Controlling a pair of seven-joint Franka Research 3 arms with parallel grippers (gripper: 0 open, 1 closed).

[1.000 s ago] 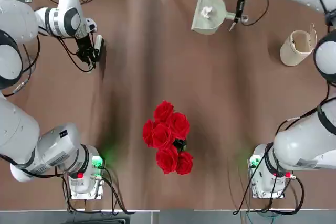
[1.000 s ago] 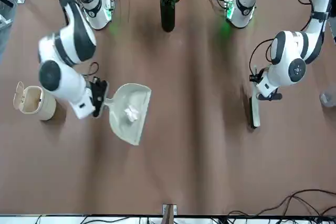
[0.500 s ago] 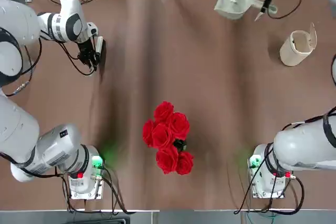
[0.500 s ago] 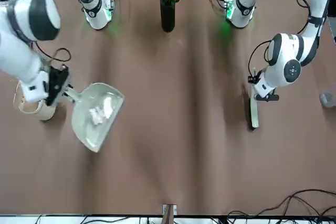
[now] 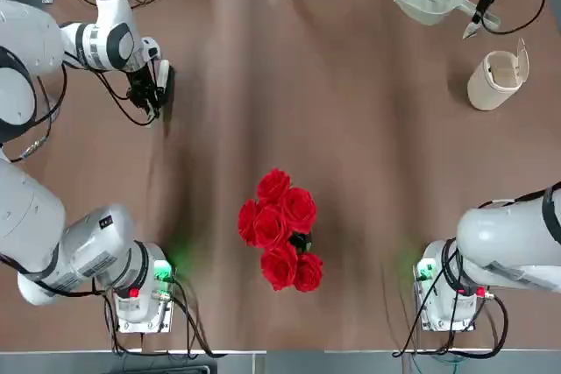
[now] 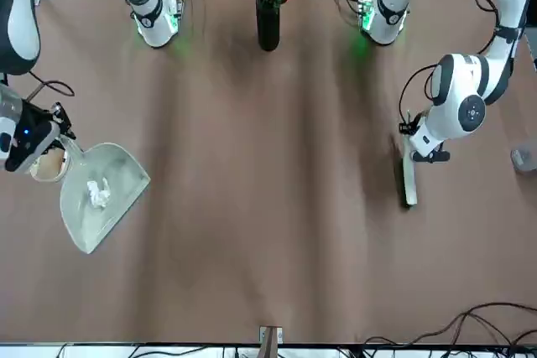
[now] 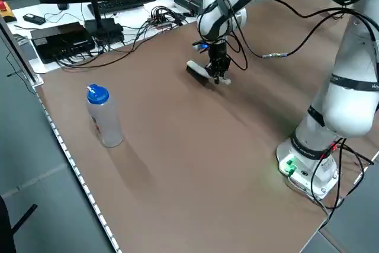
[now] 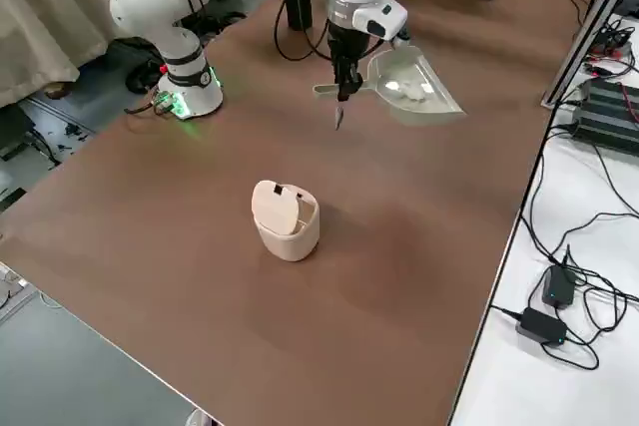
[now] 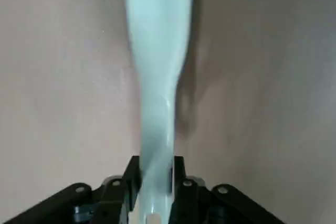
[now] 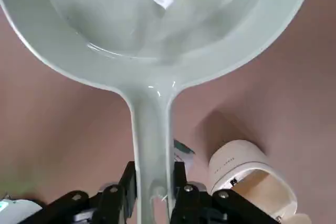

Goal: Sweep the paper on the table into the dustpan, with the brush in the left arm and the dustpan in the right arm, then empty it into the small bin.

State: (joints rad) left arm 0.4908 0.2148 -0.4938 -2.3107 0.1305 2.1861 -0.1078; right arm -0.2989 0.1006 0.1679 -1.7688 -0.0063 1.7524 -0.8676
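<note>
Clock hours are read from the middle of the table (image 5: 280, 120), with 12 at the far edge, opposite the robot.

The right gripper (image 10: 153, 190) is near 2 o'clock, raised, its jaws narrow and clamped on the stubby handle of the dustpan (image 6: 105, 182). The pan is off the tabletop between 1 and 2; from overhead its rim overlaps the far edge. The paper (image 6: 99, 194), a crumpled white wad, lies inside the pan, apart from its rim.

The small bin (image 5: 495, 83) stands upright at 2 o'clock, lid open, near the right gripper, with bare tabletop around its base.

At 10 o'clock the left gripper (image 9: 156, 190) has narrow jaws closed on the handle of the brush (image 7: 197, 70), dark bristles downward.

Red roses (image 5: 279, 229) in a dark vase (image 6: 268, 23) stand at 6. A bottle (image 7: 105, 119) stands near the left edge. Between the two grippers, a wide stretch of table is open.
</note>
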